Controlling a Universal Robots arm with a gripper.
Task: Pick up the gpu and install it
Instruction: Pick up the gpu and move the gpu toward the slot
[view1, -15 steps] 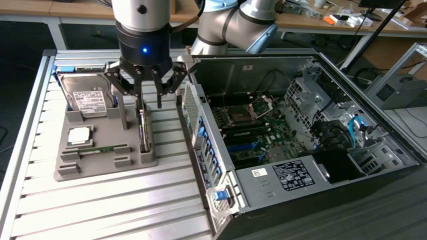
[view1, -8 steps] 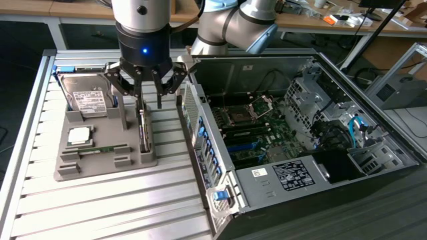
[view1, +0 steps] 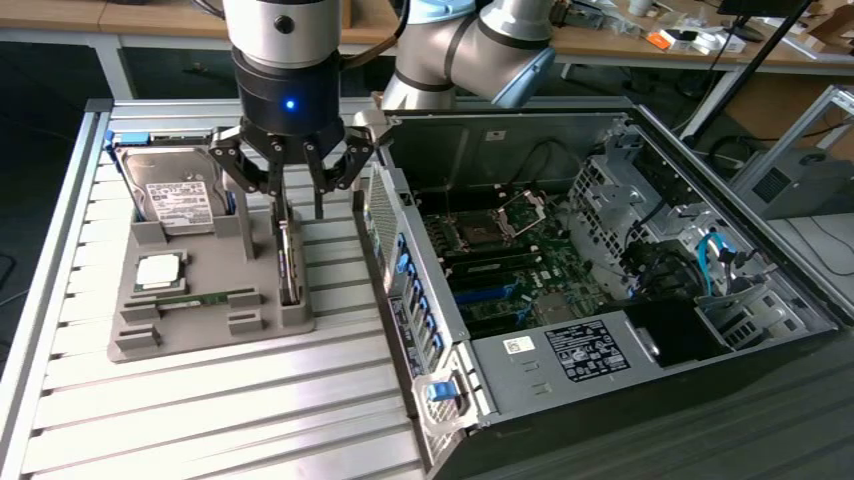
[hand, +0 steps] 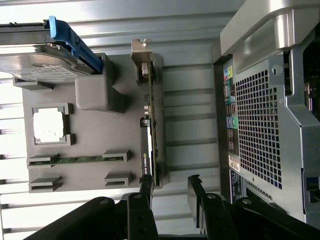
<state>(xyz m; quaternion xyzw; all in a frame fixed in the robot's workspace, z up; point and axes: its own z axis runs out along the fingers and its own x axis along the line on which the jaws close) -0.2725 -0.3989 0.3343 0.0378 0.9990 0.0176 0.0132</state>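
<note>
The gpu (view1: 287, 262) stands on its edge in a slot along the grey parts tray (view1: 267, 322), on the side nearest the computer case. It is a thin green card (hand: 154, 125) with a silvery end bracket (hand: 141, 50). My gripper (view1: 296, 205) hangs above the card's near part, slightly toward the case, pointing down, open, with nothing between its fingers. In the wrist view the gripper (hand: 170, 192) shows both black fingertips (hand: 146, 191) spread apart, one of them right over the card's end.
The tray also holds a silver hard drive (view1: 174, 190), a processor chip (view1: 160, 270) and a narrow memory stick (view1: 200, 298). The open computer case (view1: 601, 260) lies at the exterior view's right, its perforated rear wall (hand: 260, 125) close beside the tray.
</note>
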